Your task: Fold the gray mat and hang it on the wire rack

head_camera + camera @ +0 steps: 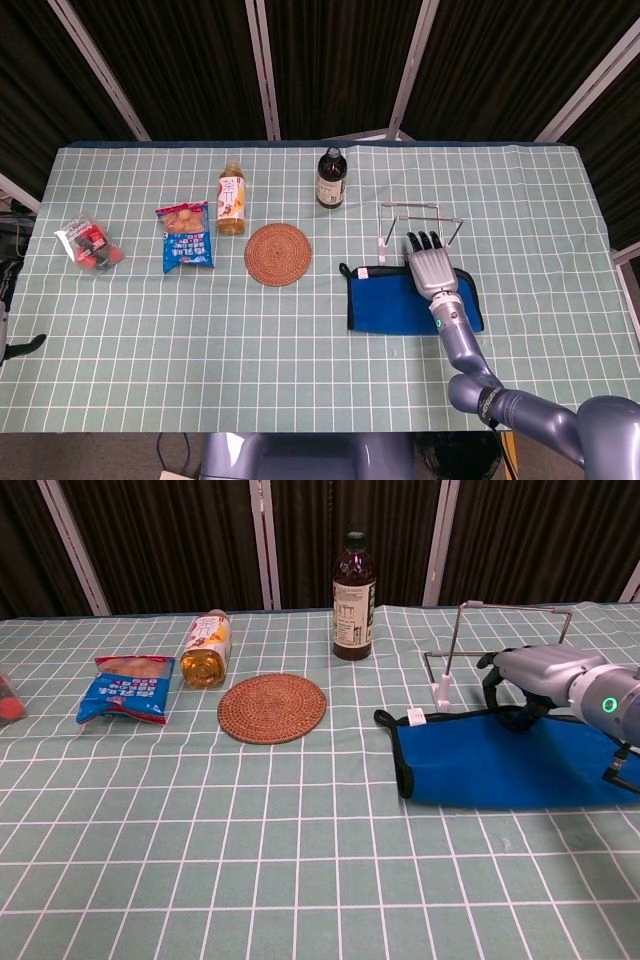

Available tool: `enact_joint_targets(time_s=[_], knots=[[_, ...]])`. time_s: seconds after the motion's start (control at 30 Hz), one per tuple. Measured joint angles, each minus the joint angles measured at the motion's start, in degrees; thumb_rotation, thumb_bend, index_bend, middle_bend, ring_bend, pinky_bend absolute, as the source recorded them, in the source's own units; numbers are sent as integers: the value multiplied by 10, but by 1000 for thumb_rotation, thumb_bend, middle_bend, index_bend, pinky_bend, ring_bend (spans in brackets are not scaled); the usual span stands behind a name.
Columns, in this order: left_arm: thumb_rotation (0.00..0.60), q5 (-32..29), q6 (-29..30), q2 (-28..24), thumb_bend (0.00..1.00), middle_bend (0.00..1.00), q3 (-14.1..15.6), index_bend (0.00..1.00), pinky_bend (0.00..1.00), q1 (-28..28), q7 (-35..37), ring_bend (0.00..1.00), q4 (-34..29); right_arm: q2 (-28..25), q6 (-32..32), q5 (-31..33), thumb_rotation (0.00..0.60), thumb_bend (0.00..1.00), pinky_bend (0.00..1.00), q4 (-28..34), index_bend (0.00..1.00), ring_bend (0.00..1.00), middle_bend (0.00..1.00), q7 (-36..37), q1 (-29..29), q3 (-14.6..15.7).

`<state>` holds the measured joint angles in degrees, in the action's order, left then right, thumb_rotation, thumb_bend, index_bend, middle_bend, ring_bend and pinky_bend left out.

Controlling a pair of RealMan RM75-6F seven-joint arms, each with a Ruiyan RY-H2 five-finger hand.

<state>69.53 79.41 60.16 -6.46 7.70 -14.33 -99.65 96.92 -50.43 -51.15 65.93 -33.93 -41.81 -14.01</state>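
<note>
The right robot hand (432, 270) lies palm-down over the far edge of the gray mat (490, 765), its fingers (497, 688) curled down toward the fabric; whether they actually pinch that edge cannot be told from either view. The left robot hand is partly in view at the left edge. The mat lies folded on the table (300, 350), blue side up with a dark border, just in front of the wire rack (500, 645) at the right of the scene.

Risks, as judged from this arrangement: a loose hold on the fabric could let the fold fall open when lifted, and the mat's limpness could make it sag and slip off the thin rail. The rack looks light, so a hand or trailing cloth brushing it may tip or push it.

Surroundings: a dark glass bottle (331, 179) stands behind and left of the rack. A woven coaster (278, 254), a lying juice bottle (231, 198), a blue snack bag (185, 236) and a small red packet (90, 245) lie well apart to the left. Nothing stands between mat and rack.
</note>
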Motion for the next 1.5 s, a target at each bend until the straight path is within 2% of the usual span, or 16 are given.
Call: enact_joint_targets(time_s=[0.73,0.8,0.87,0.93,1.0,1.13,1.3,1.5], knots=[[600,-2,-1,0,0,0,2,0,0,2,1,0,-1,14,-6,12,600,449,0,-35,632,0,49,-2,-10,12],[600,-2,-1,0,0,0,2,0,0,3,0,0,-1,15,-7,12,600,421,0,-38,632,0,49,-2,-11,12],[600,-2,-1,0,0,0,2,0,0,3,0,0,-1,16,-8,12,600,326,0,-39,590,0,49,-2,-12,13],[600,-2,-1,0,0,0,2,0,0,3,-1,0,-1,16,-8,11,600,172,0,-39,476,0,49,-1,-12,14],[600,-3,-1,0,0,0,3,0,0,3,-1,0,-1,16,-9,10,600,102,0,-38,411,0,49,1,-11,14],[600,-2,-1,0,0,0,3,0,0,3,0,0,-2,13,-18,3,600,83,0,-31,319,0,49,6,-9,14],[600,1,0,-1,0,0,4,0,0,3,1,0,-4,1,-36,-13,600,83,0,-6,309,0,48,9,-3,18],[600,18,7,-4,0,0,10,0,0,-1,6,0,-10,-48,-70,-43,600,103,0,79,309,0,49,18,21,31]])
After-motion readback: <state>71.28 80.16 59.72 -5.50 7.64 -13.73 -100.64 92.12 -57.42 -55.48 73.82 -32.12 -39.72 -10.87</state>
